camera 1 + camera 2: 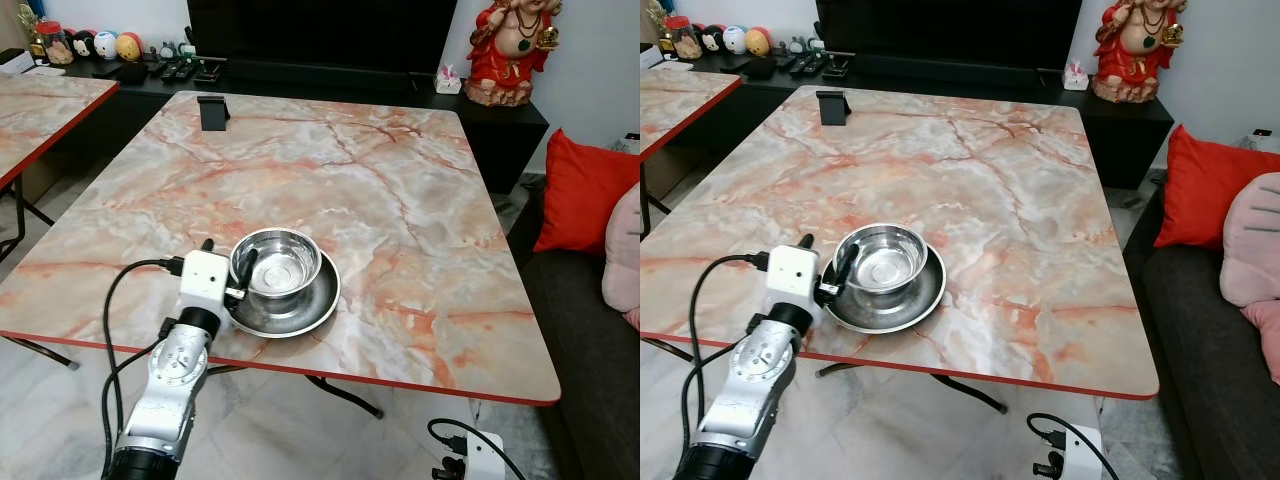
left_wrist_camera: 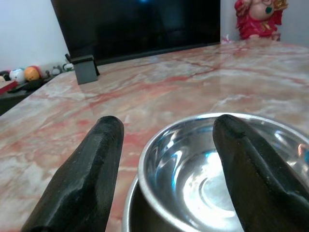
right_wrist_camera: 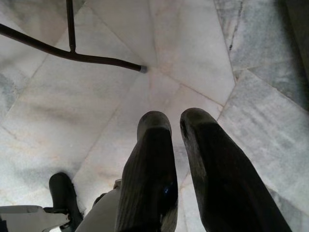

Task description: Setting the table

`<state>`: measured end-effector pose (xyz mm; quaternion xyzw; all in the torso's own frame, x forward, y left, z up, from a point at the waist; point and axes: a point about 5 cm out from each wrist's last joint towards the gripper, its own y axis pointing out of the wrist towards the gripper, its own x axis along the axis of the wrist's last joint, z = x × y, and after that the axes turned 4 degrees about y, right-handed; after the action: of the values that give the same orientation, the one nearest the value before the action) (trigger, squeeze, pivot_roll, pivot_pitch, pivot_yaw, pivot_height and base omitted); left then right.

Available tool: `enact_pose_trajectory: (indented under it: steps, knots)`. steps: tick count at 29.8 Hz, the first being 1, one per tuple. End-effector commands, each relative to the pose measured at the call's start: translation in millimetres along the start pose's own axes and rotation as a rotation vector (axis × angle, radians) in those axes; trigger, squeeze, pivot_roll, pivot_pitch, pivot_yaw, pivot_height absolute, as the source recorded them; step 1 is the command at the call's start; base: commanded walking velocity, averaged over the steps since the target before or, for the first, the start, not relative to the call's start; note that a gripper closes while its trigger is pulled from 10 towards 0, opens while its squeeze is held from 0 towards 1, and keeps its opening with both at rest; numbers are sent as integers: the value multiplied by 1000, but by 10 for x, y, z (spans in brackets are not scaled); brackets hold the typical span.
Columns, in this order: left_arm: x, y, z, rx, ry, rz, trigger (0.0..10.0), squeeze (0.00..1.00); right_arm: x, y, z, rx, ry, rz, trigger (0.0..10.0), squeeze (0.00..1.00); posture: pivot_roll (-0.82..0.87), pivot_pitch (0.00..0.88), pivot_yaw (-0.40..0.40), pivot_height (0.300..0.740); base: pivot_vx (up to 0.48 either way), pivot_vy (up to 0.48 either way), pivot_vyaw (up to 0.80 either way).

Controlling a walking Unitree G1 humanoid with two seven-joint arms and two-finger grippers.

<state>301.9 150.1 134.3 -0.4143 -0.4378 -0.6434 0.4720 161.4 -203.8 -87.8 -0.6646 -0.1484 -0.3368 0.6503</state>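
**Left gripper level above bowl's left side at near edge of marble table**

A large rectangular table with a pink-veined marble top and red edging (image 1: 400, 200) takes up most of the head views. Near its front edge, on the robot's left side, a shallow round steel plate (image 1: 310, 312) lies flat, and a shiny round steel bowl (image 1: 278, 262) sits upright inside it.

The left gripper (image 1: 244, 275), on a silver arm with a white wrist block, reaches the bowl from the robot's left. Its two black fingers stand fairly wide apart, both higher than the rim, one in front of the bowl as seen from the head and one off to its left.

The left wrist view brings the bowl's polished interior up close, and a small dark stand (image 2: 84, 68) at the table's far edge.

The right wrist view looks down at pale marble floor tiles (image 3: 241, 58) and a dark metal table leg (image 3: 72, 54). The right gripper (image 3: 175, 122) hangs there holding nothing, its fingers close together with only a narrow gap.
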Motion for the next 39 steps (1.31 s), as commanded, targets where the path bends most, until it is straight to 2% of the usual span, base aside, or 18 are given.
enact_pose_trajectory:
  steps: [1, 39]
  knots:
    - [8, 26, -14, -10, 25, -7, 10000, 0, 18, -3, -36, -14, 14, -14, 10000, 0, 29, 0, -32, 740, 0, 262, 0]
    - [-30, -11, 66, 28, 29, 7, 10000, 0, 9, 7, 12, -8, 11, 1, 10000, 0, 42, 0, -27, 740, 0, 330, 0]
